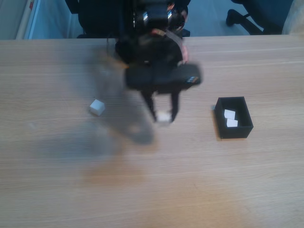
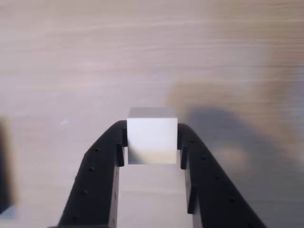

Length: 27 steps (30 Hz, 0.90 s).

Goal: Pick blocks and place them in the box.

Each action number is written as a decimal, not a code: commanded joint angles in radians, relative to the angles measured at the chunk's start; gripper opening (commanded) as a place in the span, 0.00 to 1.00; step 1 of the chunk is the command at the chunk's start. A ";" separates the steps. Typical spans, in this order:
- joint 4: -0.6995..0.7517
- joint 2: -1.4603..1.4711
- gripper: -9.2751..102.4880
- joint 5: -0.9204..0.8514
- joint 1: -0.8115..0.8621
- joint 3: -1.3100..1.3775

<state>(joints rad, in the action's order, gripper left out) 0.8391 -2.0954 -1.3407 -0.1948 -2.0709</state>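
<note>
Worktop [image 1: 71, 180]: light wood grain, pale tan streaks. Gripper [image 2: 152, 142]: matte black. Held block [image 2: 152, 141]: plain white, grey-shaded lower face. Loose block [image 1: 97, 107]: white. Box [image 1: 236, 132]: black. Two blocks [image 1: 230, 118] inside: white.

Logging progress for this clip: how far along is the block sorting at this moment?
Roughly halfway. Two blocks already lie inside the box. A third block sits between the pincer's fingers, which look closed on it in the wrist view; the fixed view is too blurred to tell whether it is off the table. One last block remains, to the left in the fixed view.
</note>
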 commanded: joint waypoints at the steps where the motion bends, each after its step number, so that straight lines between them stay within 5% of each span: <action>1: 0.078 -0.160 0.08 0.060 -0.140 -0.012; 11: 0.097 -0.210 0.08 0.095 -0.449 -0.028; 27: -0.026 0.089 0.08 0.071 -0.557 0.117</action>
<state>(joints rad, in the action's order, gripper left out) 0.8376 -2.0310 -1.2809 -0.7378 -2.0371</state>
